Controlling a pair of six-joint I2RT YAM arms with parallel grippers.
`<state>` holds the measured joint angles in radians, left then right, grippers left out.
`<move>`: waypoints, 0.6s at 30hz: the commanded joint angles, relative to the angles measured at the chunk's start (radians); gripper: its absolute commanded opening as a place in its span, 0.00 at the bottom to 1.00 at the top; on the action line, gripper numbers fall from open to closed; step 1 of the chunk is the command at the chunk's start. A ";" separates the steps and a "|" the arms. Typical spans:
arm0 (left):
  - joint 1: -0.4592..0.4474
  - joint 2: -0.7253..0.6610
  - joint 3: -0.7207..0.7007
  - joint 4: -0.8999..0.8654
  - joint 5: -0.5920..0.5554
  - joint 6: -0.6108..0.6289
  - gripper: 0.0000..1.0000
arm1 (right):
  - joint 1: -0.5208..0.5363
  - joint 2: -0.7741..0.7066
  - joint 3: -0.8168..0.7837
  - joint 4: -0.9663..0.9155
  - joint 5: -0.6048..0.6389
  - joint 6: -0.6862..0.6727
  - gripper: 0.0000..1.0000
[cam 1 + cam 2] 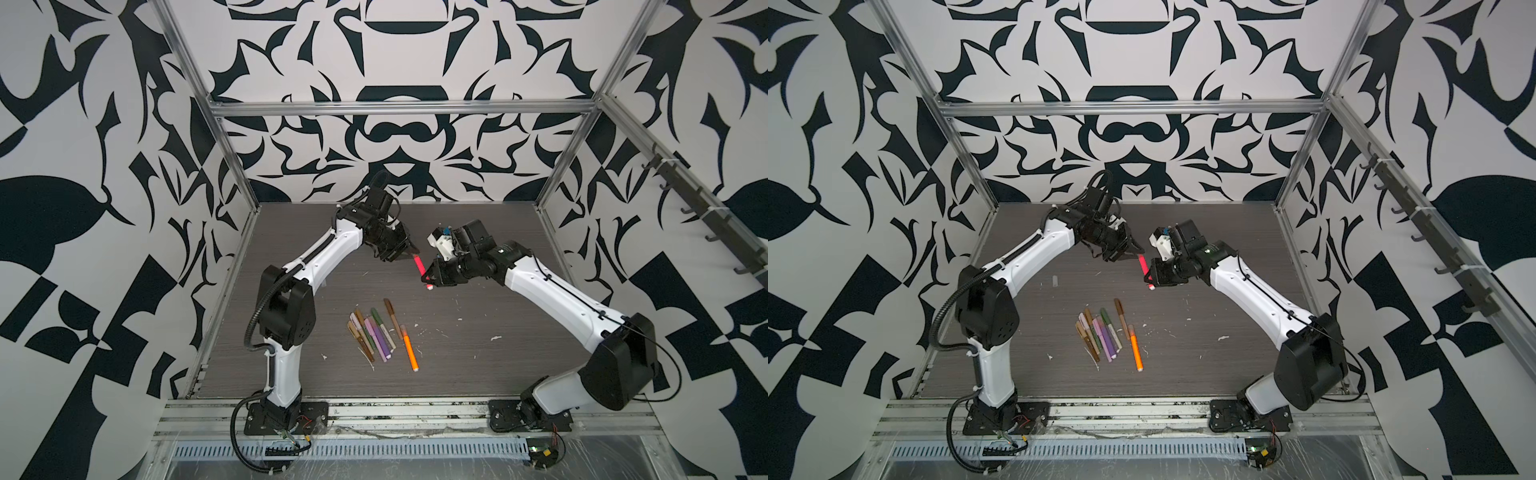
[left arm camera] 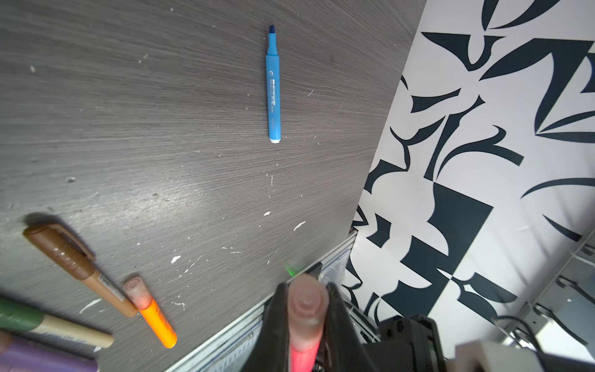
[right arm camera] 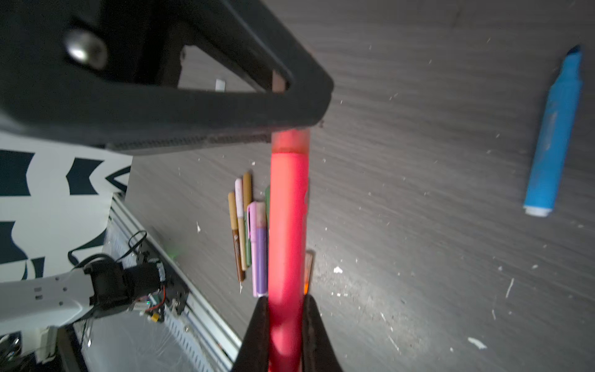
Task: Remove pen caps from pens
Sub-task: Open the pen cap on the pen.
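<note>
Robot lab test cell, not a home or shop. Aluminium extrusion frame (image 1: 399,109) boxes in a grey wood-grain tabletop (image 1: 478,374). Black-and-white patterned panels (image 1: 399,50) cover the far, left and right walls. Left arm (image 1: 324,253) and right arm (image 1: 552,299) are bolted to a slotted rail (image 1: 407,409) at the near edge, with a cable duct (image 1: 374,449) just nearer.

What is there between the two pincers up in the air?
A red-pink pen bridges them, seen in both top views: the left pincer clamps its cap, the right pincer its other end.
</note>
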<state>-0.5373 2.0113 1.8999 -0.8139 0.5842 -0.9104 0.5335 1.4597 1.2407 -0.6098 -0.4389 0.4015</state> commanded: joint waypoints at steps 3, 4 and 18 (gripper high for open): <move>0.080 0.013 0.053 0.051 -0.142 0.041 0.00 | 0.057 -0.051 -0.062 -0.172 -0.126 0.015 0.00; 0.090 -0.008 0.013 0.074 -0.148 0.034 0.00 | 0.057 -0.043 -0.056 -0.174 -0.126 0.014 0.00; 0.180 0.115 0.212 0.097 -0.207 0.006 0.00 | 0.088 -0.025 -0.104 -0.132 -0.193 0.044 0.00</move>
<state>-0.4683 2.0777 2.0006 -0.9207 0.5961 -0.8875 0.5602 1.4910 1.1954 -0.4248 -0.4225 0.4515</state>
